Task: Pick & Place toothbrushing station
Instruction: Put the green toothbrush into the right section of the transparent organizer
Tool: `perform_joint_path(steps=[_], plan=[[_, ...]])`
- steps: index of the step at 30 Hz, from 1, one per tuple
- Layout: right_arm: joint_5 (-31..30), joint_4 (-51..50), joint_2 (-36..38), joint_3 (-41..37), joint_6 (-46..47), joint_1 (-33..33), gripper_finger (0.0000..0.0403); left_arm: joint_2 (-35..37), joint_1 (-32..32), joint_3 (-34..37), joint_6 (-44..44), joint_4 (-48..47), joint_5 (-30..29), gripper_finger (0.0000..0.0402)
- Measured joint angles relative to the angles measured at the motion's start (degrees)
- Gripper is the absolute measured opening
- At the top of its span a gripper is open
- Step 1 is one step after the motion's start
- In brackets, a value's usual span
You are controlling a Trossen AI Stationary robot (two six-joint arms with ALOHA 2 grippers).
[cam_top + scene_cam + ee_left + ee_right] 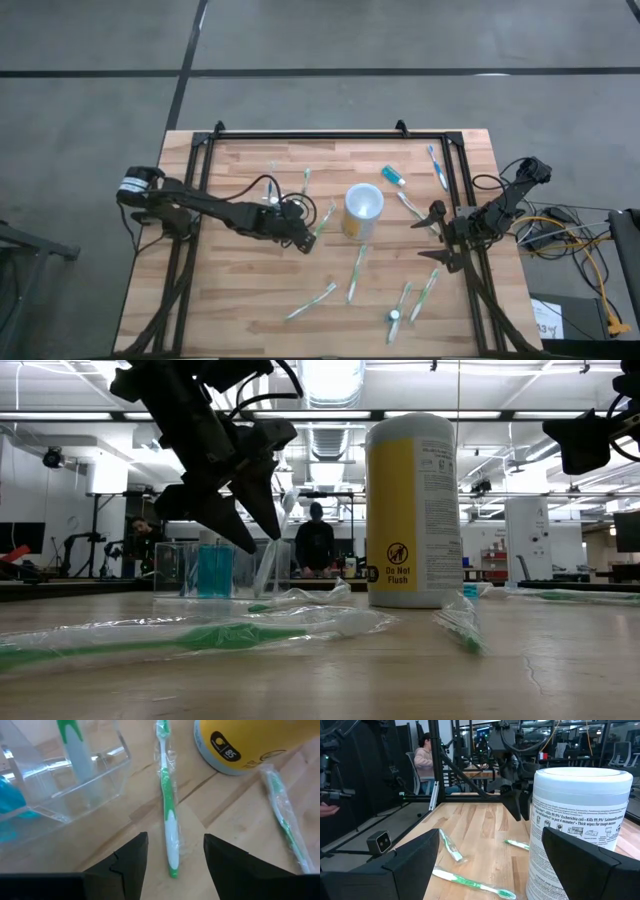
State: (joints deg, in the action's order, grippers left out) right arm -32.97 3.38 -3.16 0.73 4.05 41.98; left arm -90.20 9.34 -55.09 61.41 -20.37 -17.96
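One yellow canister (pixel 412 510) reads "Do Not Flush" and "Kills 99.9%"

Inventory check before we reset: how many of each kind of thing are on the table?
Toothbrushes: 8, as far as the high view shows
Yellow wipes canister: 1
Toothpaste tube: 1
Clear holder: 1
Total: 11

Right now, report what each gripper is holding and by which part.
Nothing is held. The left gripper is open over a wrapped green toothbrush beside the clear holder; the right gripper is open at the table's right side.
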Motion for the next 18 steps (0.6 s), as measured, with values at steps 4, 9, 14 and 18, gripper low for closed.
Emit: perform_joint_path(steps=[4,9,14,18], plan=[[0.02,0.00,0.00,0.00,0.00,0.02,0.0345,-0.70,0.22,0.00,1.05,0.09,0.07,0.0197],[0.01,0.00,0.00,-0.02,0.00,0.00,0.0349,-1.51,1.31,0.00,1.61,0.46,0.57,0.0197],[0.00,0.00,0.00,-0.02,0.00,0.02,0.0347,-2.96,1.60,0.00,3.13,0.61,0.57,0.0197],[0.00,0.00,0.00,-0.01,0.00,0.02,0.0345,-4.66,1.64,0.02,5.14,1.01,0.64,0.0197]])
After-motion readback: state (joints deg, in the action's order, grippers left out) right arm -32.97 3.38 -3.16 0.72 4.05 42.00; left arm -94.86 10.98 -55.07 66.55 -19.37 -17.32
